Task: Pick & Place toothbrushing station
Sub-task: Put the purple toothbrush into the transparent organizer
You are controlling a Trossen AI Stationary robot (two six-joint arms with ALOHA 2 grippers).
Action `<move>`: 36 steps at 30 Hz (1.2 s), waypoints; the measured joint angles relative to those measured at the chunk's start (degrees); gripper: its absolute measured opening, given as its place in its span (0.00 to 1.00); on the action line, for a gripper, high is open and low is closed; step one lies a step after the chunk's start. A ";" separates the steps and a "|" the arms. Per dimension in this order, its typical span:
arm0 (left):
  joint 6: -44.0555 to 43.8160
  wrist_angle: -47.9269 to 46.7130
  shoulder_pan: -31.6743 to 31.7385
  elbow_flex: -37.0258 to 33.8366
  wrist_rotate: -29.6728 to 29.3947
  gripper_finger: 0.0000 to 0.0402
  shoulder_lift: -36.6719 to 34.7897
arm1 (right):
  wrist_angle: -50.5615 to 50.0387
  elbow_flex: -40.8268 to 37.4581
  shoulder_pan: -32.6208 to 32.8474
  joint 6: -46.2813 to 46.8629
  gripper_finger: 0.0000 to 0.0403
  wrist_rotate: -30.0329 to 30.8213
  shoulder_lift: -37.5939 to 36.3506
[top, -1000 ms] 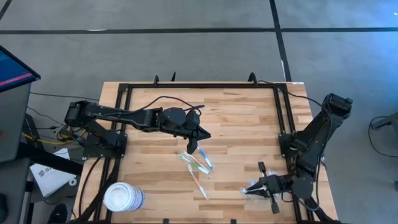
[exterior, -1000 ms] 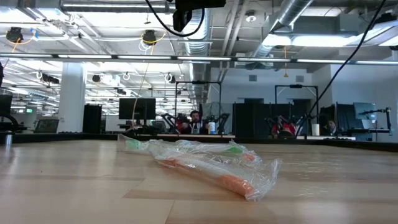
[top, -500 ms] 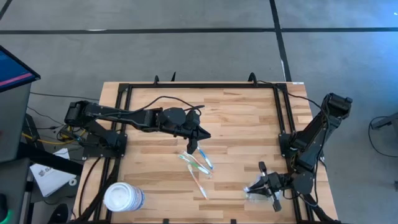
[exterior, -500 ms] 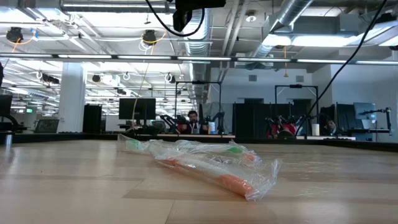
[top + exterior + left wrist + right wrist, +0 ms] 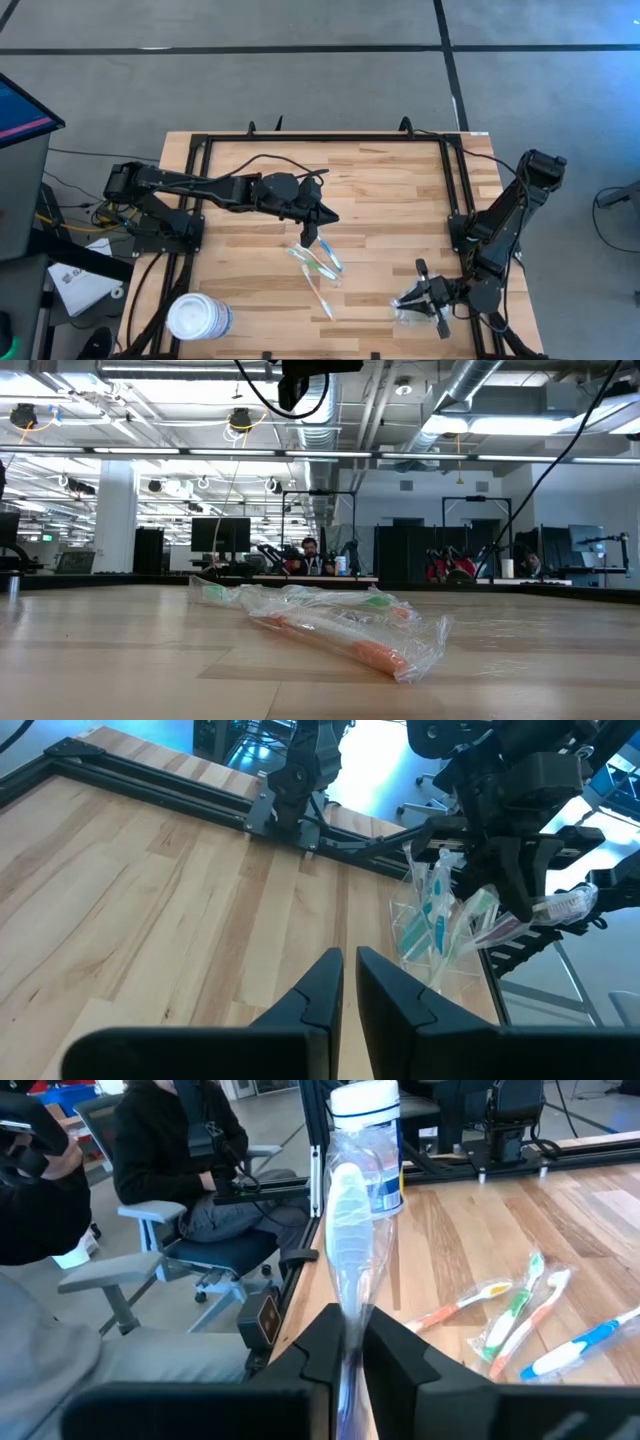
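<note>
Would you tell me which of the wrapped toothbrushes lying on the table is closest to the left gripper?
The blue-handled toothbrush, at the far end of the loose group, lies almost under the left gripper; the orange-handled ones lie nearer the table's front edge.

The table is pale striped wood framed in black rails, the tub white, the wrapped toothbrushes blue, green and orange — and the toothbrushing station clear, holding teal — beside dark arms.

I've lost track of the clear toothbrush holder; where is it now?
In the high view the toothbrush holder sits near the table's front right corner, at the right gripper, right of the loose toothbrushes.
</note>
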 joint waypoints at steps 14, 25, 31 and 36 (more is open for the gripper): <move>0.00 0.00 -0.02 0.00 -0.01 0.06 0.00 | -0.56 0.00 3.76 0.63 0.06 4.75 0.51; 0.00 0.00 -0.01 -0.02 -0.02 0.06 0.00 | -4.14 0.00 3.71 5.09 0.05 6.25 0.57; -0.02 0.00 -0.02 -0.02 -0.02 0.06 0.00 | -5.38 0.00 3.69 6.88 0.07 6.37 0.57; -0.02 -0.02 -0.02 -0.02 -0.01 0.06 0.00 | -5.69 0.00 3.69 7.67 0.08 6.26 0.57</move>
